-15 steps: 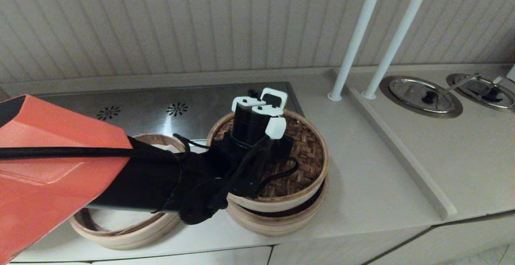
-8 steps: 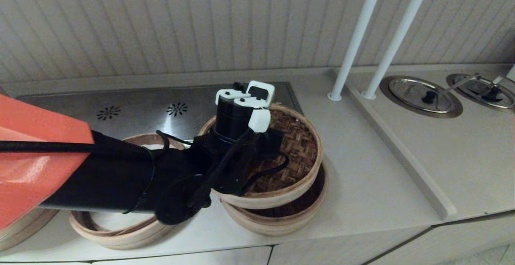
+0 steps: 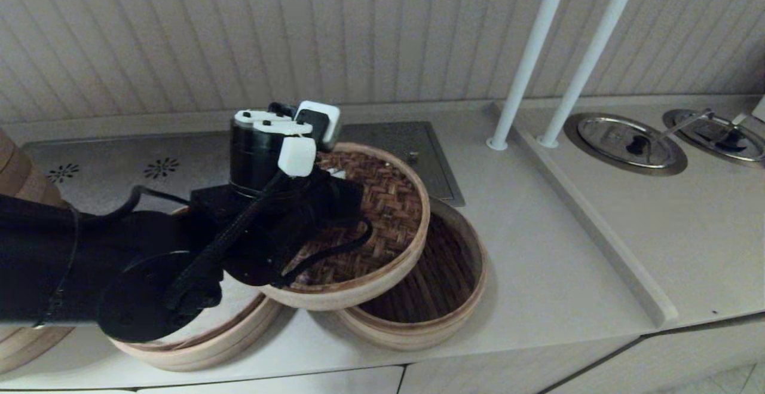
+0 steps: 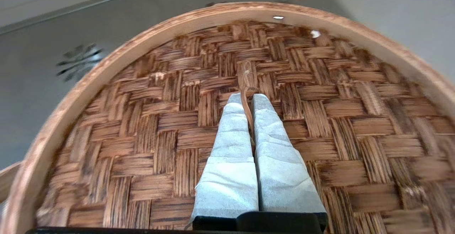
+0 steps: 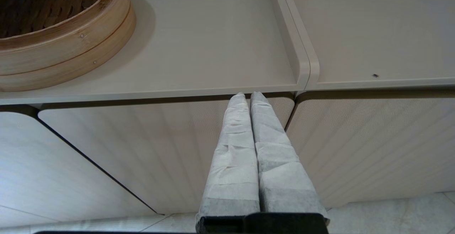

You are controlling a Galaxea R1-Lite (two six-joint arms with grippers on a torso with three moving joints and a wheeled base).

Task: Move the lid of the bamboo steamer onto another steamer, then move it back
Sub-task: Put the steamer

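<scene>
Left gripper point(image 4: 248, 97) pinching loop point(image 4: 246, 76), bamboo steamer lid point(image 3: 382, 202) tilted, airborne left of dark-slatted steamer point(image 3: 442, 286); thin loop probably slips. Right gripper point(image 5: 248, 94) closed, empty, parked below counter edge point(image 5: 149, 93).

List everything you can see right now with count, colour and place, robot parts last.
Round woven bamboo steamer lid: one, brown weave with pale rim, held tilted in the air over the two front baskets.
Round dark-slatted bamboo steamer basket: one, pale wall, front centre of the counter, uncovered.
Bamboo steamer with whitish inside: one, pale, front left, partly under the arm.
Steel panel with flower-shaped vents: one, grey, set in the counter at back left.
White poles: two, standing at back right.
Round steel covers: two, silver, far right counter.
Beige counter: one, with cabinet fronts below.
Left gripper: shut on the lid's small woven loop.
Right gripper: shut, empty, parked before the cabinet front below the counter edge.
</scene>
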